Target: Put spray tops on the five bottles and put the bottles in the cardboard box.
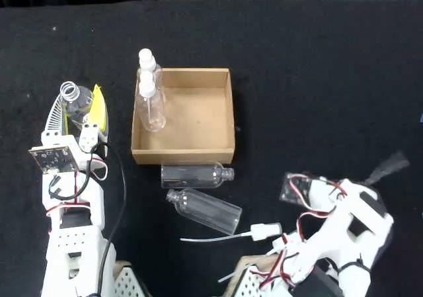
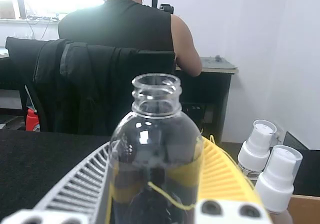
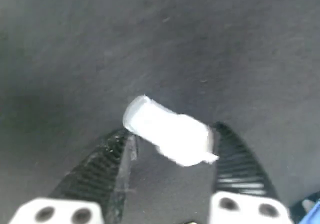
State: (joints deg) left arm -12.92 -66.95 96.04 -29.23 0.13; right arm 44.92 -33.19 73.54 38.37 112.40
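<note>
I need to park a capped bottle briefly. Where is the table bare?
Bare: the cloth right of the cardboard box and behind it; also the box's right half. Crowded: in front, two lying bottles and a spray top; at its left, the left end effector holding an open bottle.

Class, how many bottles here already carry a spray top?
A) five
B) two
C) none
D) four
B: two capped bottles stand at the cardboard box's left edge; the two lying bottles on the table and the held bottle in the left end effector have bare necks.
</note>
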